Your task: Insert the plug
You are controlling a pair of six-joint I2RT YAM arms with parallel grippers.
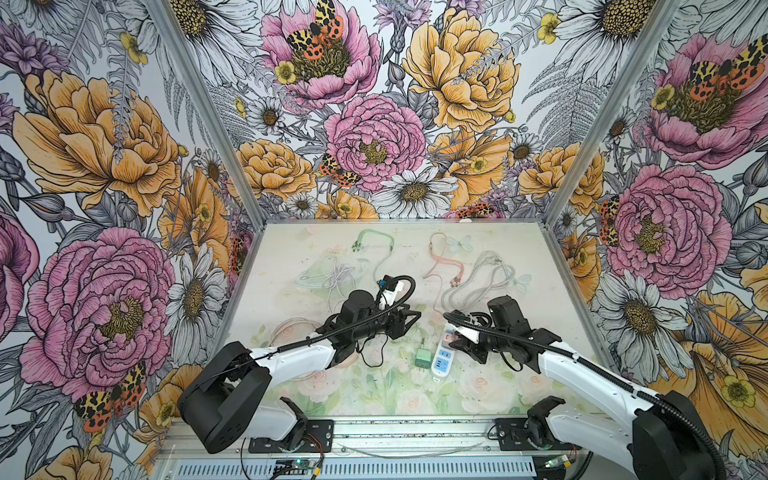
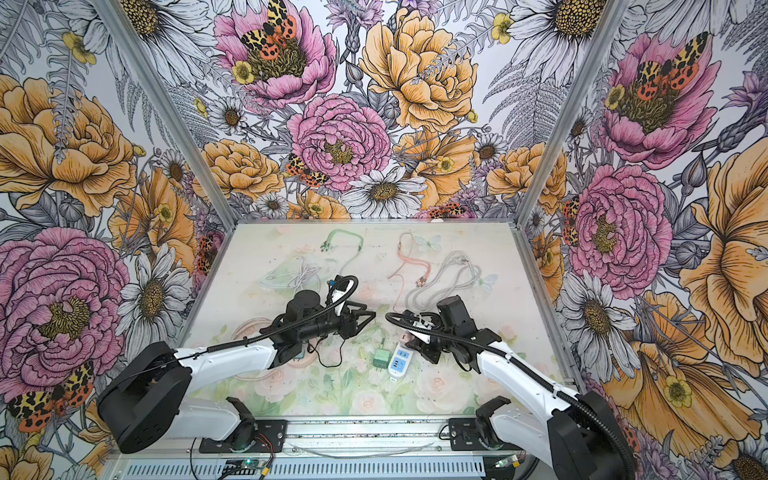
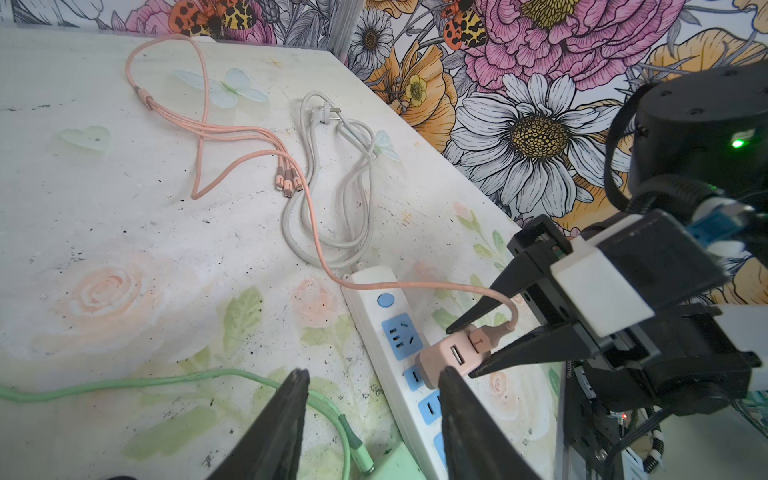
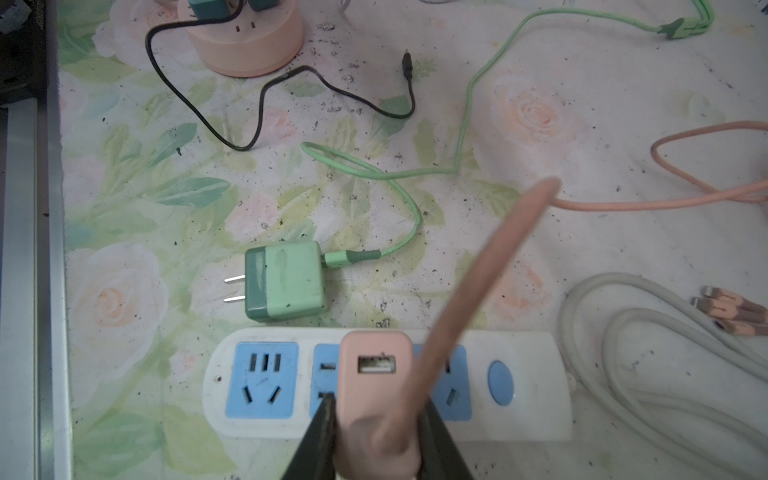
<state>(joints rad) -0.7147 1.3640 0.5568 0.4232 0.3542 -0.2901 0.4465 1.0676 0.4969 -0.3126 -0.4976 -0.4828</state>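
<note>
- The pink square plastic charger plug [image 4: 376,365] is grasped by the right gripper [image 4: 377,411], directly over the middle socket of the white plastic power strip [image 4: 532,374] beneath it.
- Seating looks unfinished; pressing down is judged left.
- The left gripper [image 3: 374,374] is seen released and empty, nearby.
- Counted: one strip and more than two chargers, with the green charger [image 4: 291,280] lying loose just beyond the right gripper.

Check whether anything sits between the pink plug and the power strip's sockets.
Nothing visible does. The right gripper holds the pink plug right at the power strip; the green charger lies beside it, off the sockets.

Loose charger [image 1: 421,358] left of strip [image 1: 440,363], cables [image 1: 478,282] behind
</note>
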